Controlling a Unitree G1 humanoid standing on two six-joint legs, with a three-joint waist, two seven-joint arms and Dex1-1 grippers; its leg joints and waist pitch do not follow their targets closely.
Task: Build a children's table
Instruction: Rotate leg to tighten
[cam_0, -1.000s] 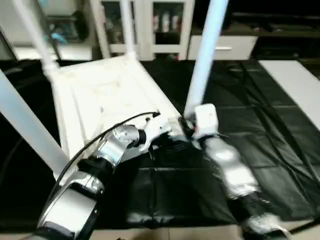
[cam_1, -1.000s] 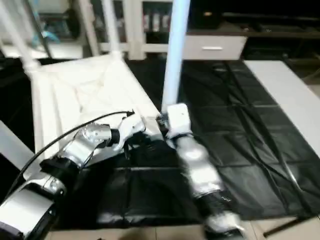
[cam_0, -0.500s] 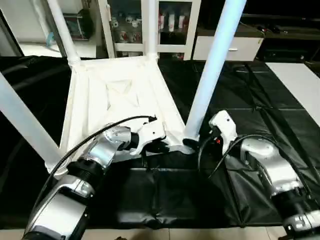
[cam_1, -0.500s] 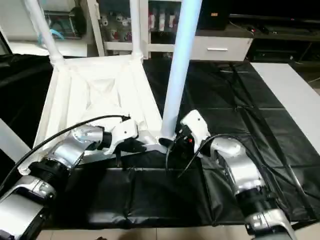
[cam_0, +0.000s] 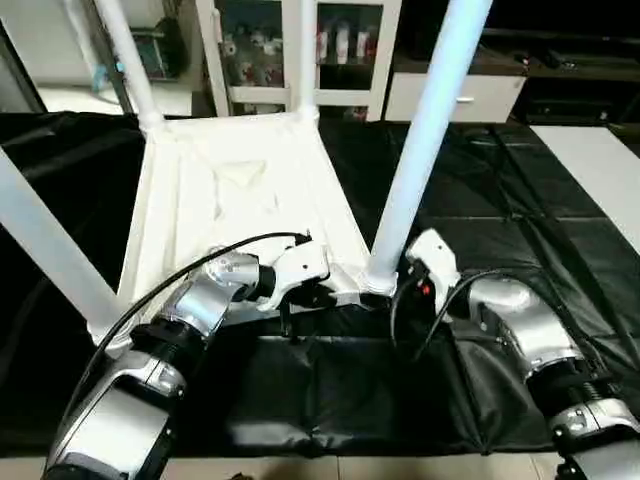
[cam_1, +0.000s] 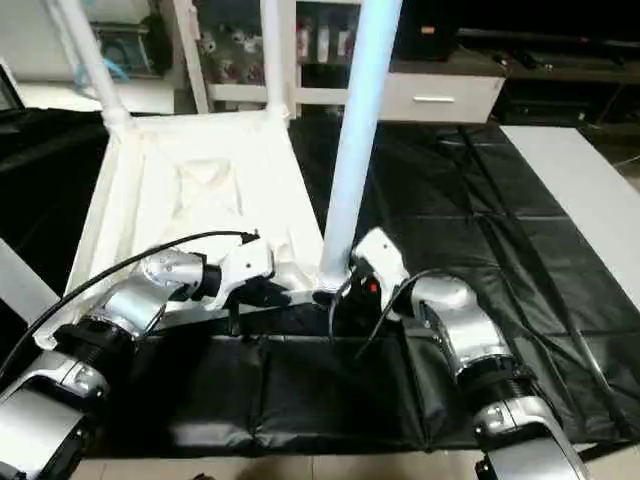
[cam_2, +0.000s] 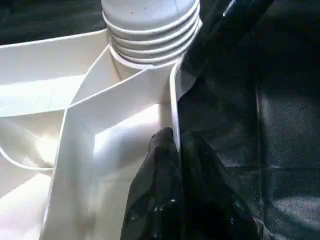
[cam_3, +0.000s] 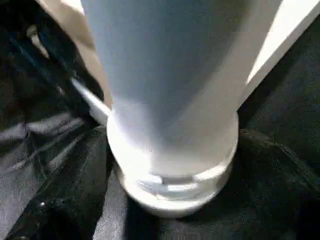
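The children's table lies upside down on the black cover, its white ribbed top (cam_0: 230, 190) facing up. Legs stand in the sockets: the near right leg (cam_0: 425, 130), the near left leg (cam_0: 45, 245) and two far legs (cam_0: 125, 60) (cam_0: 305, 55). My left gripper (cam_0: 315, 293) is shut on the top's thin front rim, just left of the near right socket (cam_2: 150, 30); the left wrist view has the black fingers (cam_2: 165, 165) pinching that rim. My right gripper (cam_0: 400, 290) sits close to the right of the near right leg's base (cam_3: 170, 185).
A wrinkled black cover (cam_0: 520, 200) spreads over the work table to the right and front. White cabinets (cam_0: 260, 50) and a drawer unit (cam_0: 470, 95) stand behind. A pale surface (cam_0: 600, 160) lies at the far right. A black cable (cam_0: 200, 265) loops over my left forearm.
My right gripper came off the near right leg, pulled back to the right, then moved in close to the leg's base again. The left gripper kept its hold. The camera shifted.
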